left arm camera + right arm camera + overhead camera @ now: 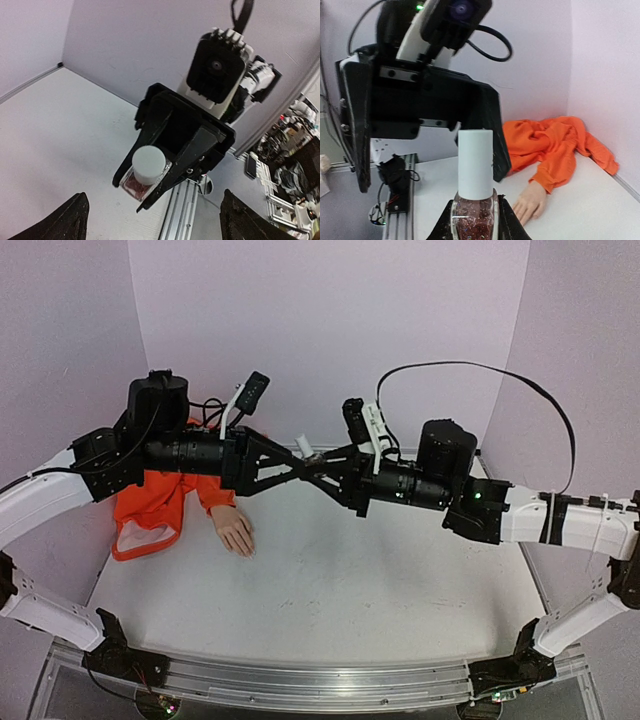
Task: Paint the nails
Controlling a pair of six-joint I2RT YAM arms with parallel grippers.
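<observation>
The left arm point(190, 452) and right arm point(430, 485) reach inward in mid-air, wrists roughly level. The right gripper point(325, 468) clamps a bottle point(475, 175) in its fingers. The left gripper point(290, 462) faces it, fingers spread wide, not touching.

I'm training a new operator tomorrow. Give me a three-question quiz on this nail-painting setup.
1. True or false: the right gripper is shut on the glass body of the bottle.
2. The left gripper is: A) shut on the cap; B) open, facing the white cap; C) holding the doll's wrist.
3. Fill in: the mannequin hand lies on the table, wearing a sleeve coloured ____.

Key: 1 true; 2 B; 3 orange.
</observation>
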